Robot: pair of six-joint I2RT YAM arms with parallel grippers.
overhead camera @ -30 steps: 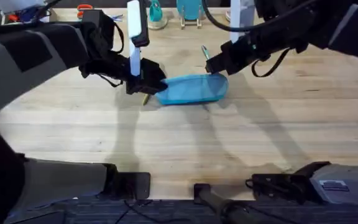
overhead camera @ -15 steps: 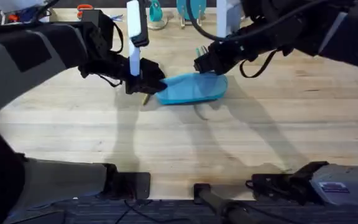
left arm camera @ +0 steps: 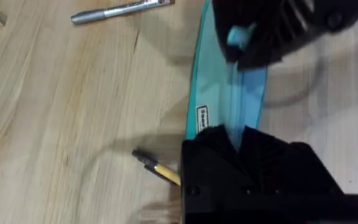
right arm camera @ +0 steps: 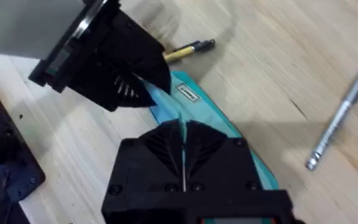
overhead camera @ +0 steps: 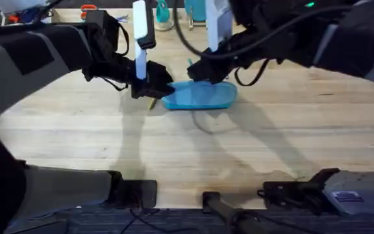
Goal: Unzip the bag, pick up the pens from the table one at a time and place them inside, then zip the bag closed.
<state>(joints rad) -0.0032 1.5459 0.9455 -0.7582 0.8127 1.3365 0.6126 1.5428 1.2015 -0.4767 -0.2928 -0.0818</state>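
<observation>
Right now the bag (overhead camera: 200, 95) is held upright on the table (overhead camera: 193, 149), near its middle, with the left gripper at one end of it and the right gripper partway along it. At one end the left gripper (overhead camera: 154, 88) has its black fingers pressed together on the fabric. The right gripper (overhead camera: 202, 71) sits over the bag's top edge, fingers closed together on it. Just beside the left gripper the yellow pen (left arm camera: 157, 168) lies on the wood, partly under that arm. Well apart, the silver pen (right arm camera: 339, 119) rests bare on the planks
</observation>
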